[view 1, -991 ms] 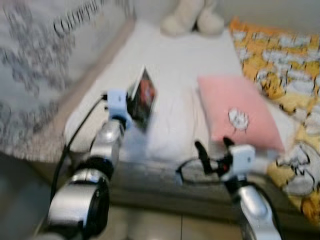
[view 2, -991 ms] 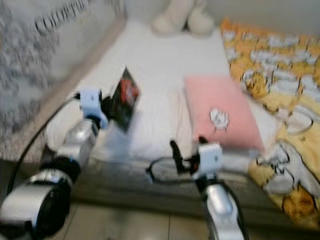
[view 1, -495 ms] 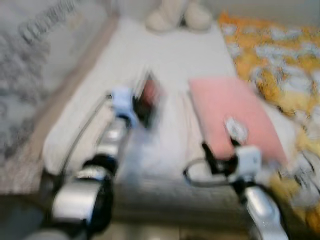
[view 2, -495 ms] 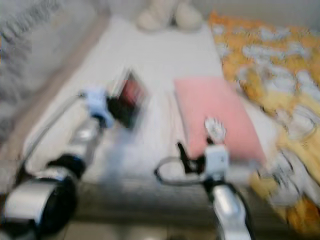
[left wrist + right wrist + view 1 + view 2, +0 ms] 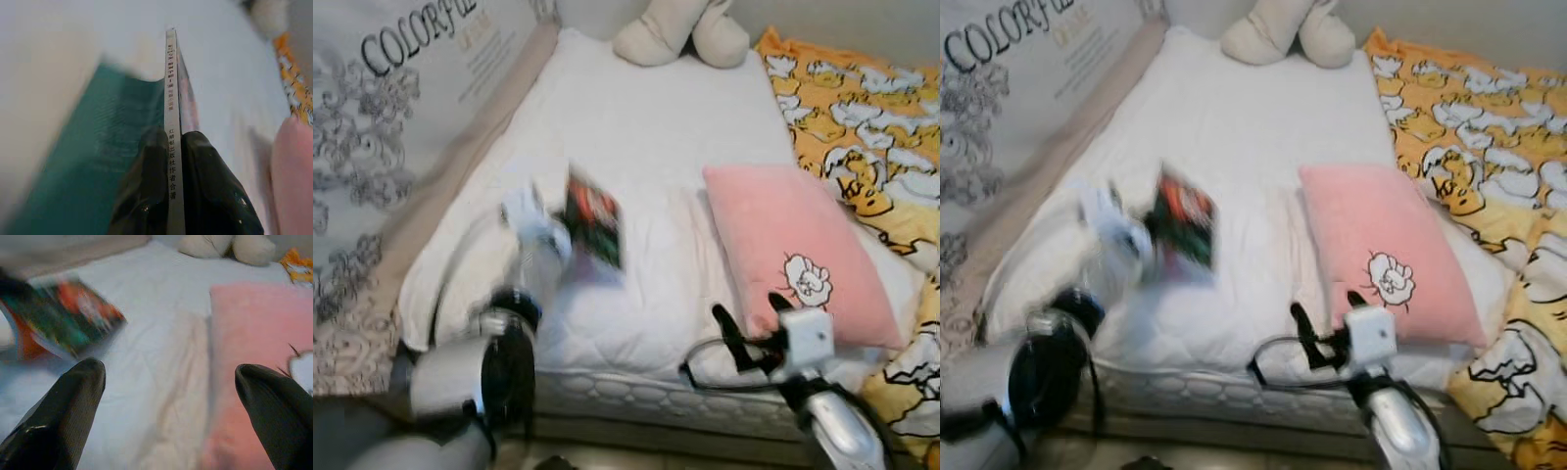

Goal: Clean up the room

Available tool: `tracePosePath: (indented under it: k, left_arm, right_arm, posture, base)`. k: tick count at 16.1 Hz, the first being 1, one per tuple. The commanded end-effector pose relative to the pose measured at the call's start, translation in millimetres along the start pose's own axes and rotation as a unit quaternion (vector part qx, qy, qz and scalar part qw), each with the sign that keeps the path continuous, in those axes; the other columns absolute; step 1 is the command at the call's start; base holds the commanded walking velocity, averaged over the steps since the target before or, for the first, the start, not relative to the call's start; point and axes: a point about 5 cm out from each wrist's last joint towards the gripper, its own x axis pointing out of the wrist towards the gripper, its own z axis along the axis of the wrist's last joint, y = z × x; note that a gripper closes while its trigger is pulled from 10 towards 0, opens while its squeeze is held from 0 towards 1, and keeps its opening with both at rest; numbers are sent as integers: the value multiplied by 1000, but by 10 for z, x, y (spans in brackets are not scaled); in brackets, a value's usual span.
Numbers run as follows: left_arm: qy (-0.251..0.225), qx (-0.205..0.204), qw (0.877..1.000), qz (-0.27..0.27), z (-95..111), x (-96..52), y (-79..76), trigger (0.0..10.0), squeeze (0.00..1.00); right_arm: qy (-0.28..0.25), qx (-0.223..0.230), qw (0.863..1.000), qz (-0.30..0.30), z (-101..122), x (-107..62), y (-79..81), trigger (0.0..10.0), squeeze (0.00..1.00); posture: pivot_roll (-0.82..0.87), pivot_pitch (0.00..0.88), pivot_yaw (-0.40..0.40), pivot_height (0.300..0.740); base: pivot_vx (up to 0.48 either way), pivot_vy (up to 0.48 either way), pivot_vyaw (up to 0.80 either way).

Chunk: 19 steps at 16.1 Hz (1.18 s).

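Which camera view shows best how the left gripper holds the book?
The left wrist view: both black fingers clamp the book at its spine. Both eye views show it blurred above the white bed; the right wrist view shows its colourful cover.

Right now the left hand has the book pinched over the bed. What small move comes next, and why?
Probably carry the book away from the bed toward wherever books go. The left hand is shut on its spine, so the grip looks secure, and the book is blurred above the mattress. The right hand is open near the pink pillow.

bedroom, bed (image 5: 636, 147), pink pillow (image 5: 783, 250), plush toy (image 5: 680, 29)
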Motion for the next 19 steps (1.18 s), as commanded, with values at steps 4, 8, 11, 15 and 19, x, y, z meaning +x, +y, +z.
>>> tracePosePath:
  k: [4,8,11,15,19]
  left_arm:
    - [0,33,997,63,-74,-62,285,10000,0]
    - [-79,128,987,47,428,-32,202,10000,0]
    - [-98,94,988,-76,497,33,-358,10000,0]
    - [-55,-118,981,-141,431,44,-512,10000,0]
    - [-52,-64,996,-16,394,-10,130,10000,0]
  right_arm:
    - [1,-13,1000,-3,130,-153,-80,10000,0]
    - [7,-10,1000,-3,137,-163,-71,10000,0]
    - [10,-8,1000,-2,136,-163,-57,10000,0]
    - [17,-3,1000,-3,95,-161,-49,10000,0]
    - [23,-2,1000,5,61,-139,-23,10000,0]
  posture:
    - [-274,0,-95,740]
    - [-249,0,-96,740]
    - [-236,0,-91,740]
    - [-211,0,-83,740]
    - [-209,0,-93,740]
  base:
    - [0,0,0]
    - [0,0,0]
    - [0,0,0]
    - [0,0,0]
    - [0,0,0]
